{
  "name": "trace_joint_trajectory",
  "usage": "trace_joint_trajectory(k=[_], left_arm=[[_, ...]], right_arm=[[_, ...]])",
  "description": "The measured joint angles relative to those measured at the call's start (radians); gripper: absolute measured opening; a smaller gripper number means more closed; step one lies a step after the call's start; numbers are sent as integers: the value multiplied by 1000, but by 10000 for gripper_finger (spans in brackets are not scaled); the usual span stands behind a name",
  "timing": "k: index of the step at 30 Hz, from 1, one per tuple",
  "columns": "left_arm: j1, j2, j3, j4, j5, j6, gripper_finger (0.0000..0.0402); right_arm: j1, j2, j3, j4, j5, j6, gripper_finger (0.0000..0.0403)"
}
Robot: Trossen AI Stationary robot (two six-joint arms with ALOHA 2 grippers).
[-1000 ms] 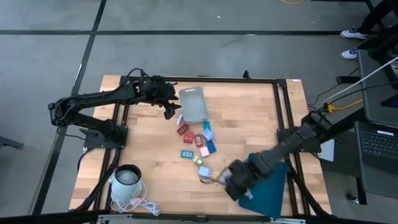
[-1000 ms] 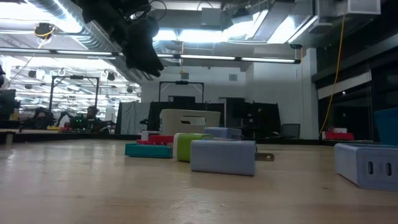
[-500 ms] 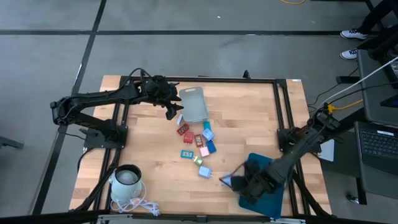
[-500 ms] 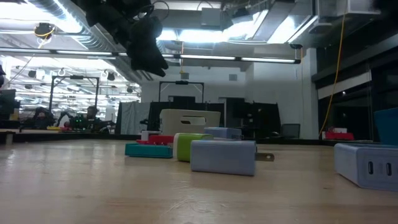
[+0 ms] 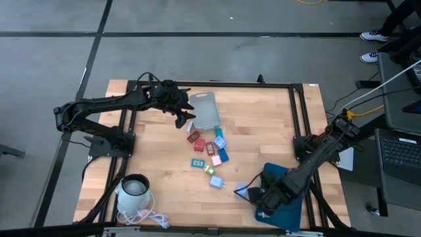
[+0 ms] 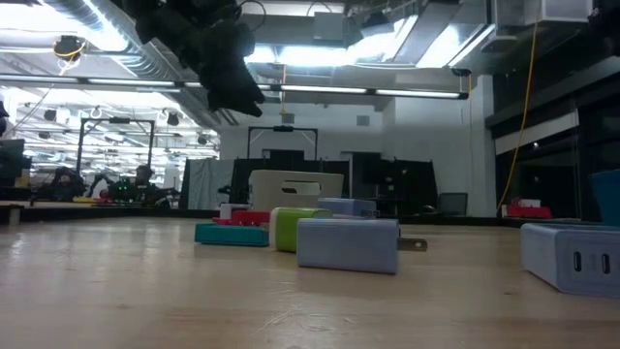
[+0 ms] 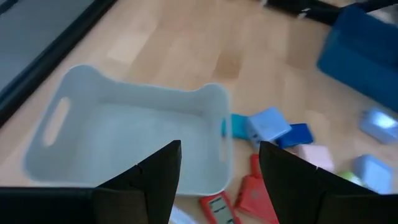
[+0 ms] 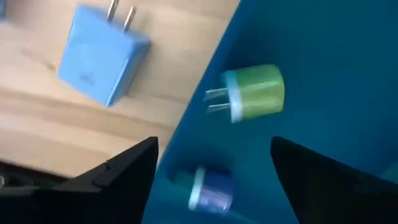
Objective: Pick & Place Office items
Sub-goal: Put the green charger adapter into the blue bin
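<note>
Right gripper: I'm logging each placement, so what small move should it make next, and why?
Probably lift straight up and back toward the pile. The right gripper is open over the dark-teal tray, with a green plug and a blue plug lying loose on it, while more items, such as the light blue charger, wait on the table.

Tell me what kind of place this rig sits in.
Probably a robotics lab or workshop: a wooden table on a bare concrete floor, exposed ceiling ducts with strip lights overhead, and a laptop beside the table.
</note>
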Motion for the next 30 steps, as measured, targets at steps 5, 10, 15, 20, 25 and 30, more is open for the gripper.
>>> trace_joint_trajectory(k=[5, 10, 15, 20, 25, 30], left_arm=[[-49, 0, 0, -17, 75, 143, 212], [-123, 38, 1, -13, 150, 220, 212], [-214, 146, 26, -4, 214, 237, 212], [-241, 241, 50, 31, 238, 322, 212], [-290, 331, 60, 37, 245, 431, 212], [-358, 386, 60, 80, 239, 459, 212]], right_arm=[[0, -8, 0, -14, 34, 0, 312], [-10, -15, 0, -58, 67, -3, 298], [-21, -16, 0, -69, 71, -23, 285], [-37, -23, 0, -69, 71, -25, 276], [-52, -68, 0, -71, 128, 6, 274], [-64, -173, 1, -98, 355, 71, 274]])
